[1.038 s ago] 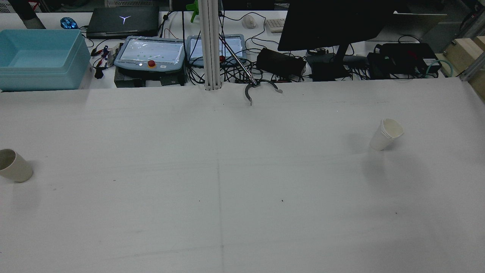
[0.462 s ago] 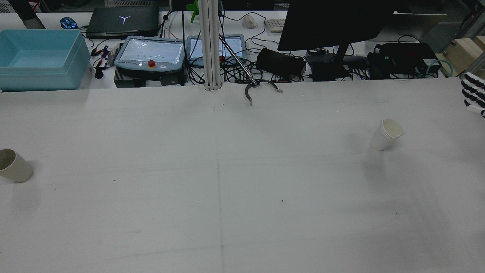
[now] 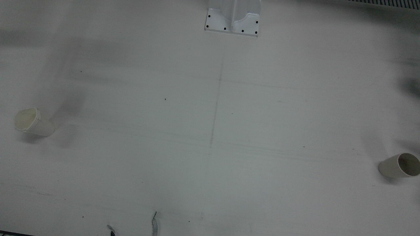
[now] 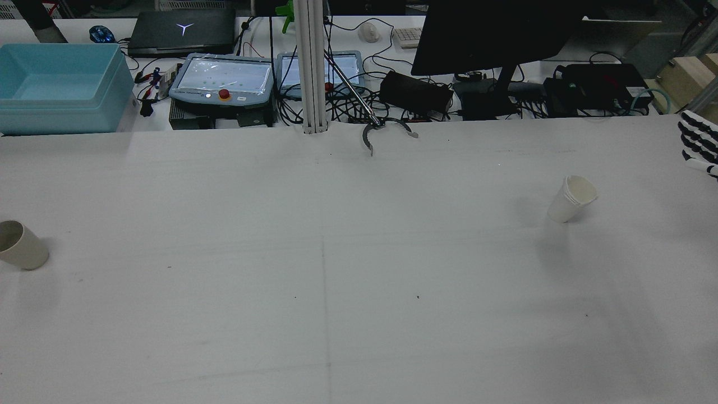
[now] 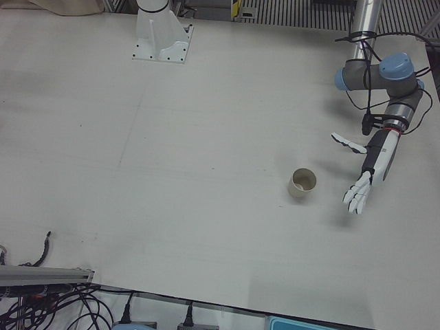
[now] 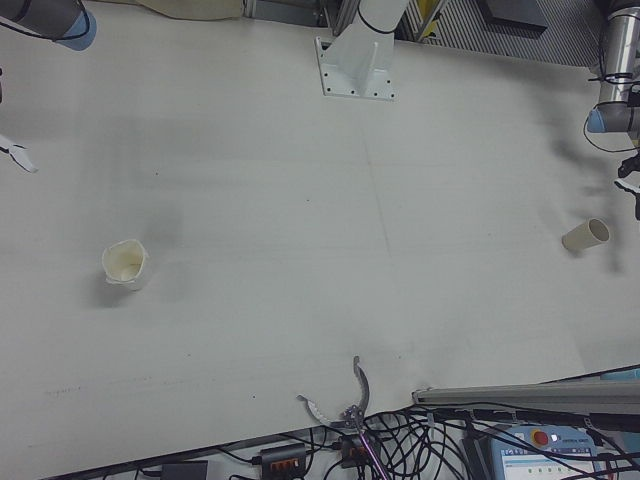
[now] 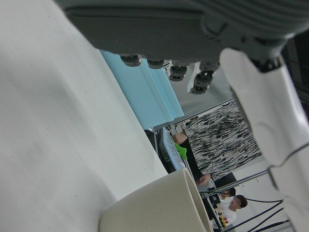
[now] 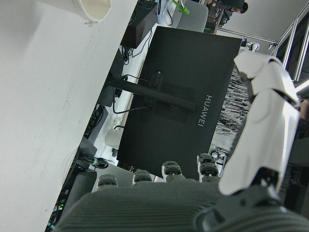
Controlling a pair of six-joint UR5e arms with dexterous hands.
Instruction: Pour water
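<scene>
In the front view, two paper cups are seen well apart: a white cup at nine o'clock, a beige cup toward four.

In the rear view, the right hand is glimpsed at three o'clock, apparently empty.

In the left-front view, the left hand is spread and unladen just beside the beige cup.

Either light cup could be tipped, and any water spilled, should outstretched fingers strike its wall before a hold is taken.
</scene>
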